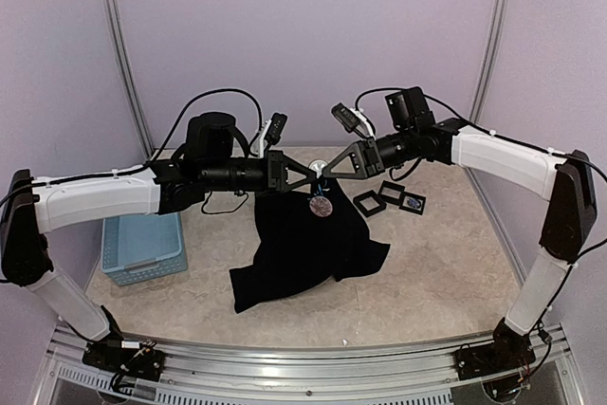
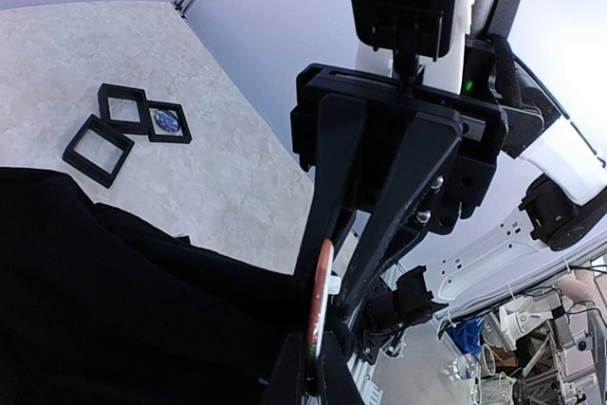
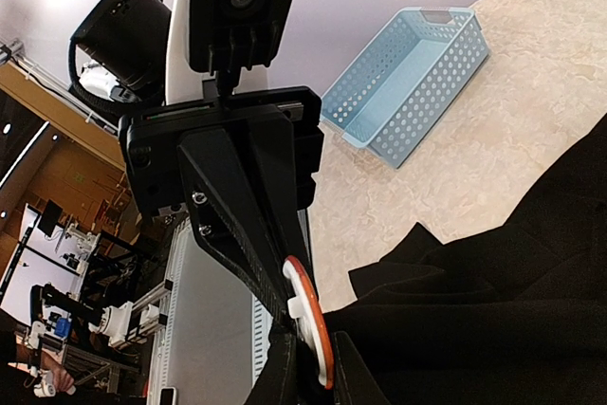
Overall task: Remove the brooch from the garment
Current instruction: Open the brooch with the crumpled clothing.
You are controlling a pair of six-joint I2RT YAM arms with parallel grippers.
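The black garment hangs from my left gripper, its lower part bunched on the table. The round brooch shows on its front just below the fingertips. My left gripper and right gripper meet tip to tip at the garment's top. In the left wrist view my left gripper is shut on cloth beside the brooch's red rim. In the right wrist view my right gripper is part open at the brooch, whose white back and clasp show beside the garment.
A light-blue basket stands on the left of the table and also shows in the right wrist view. Three black square frames lie behind the garment on the right; one holds a small blue item. Walls enclose the table.
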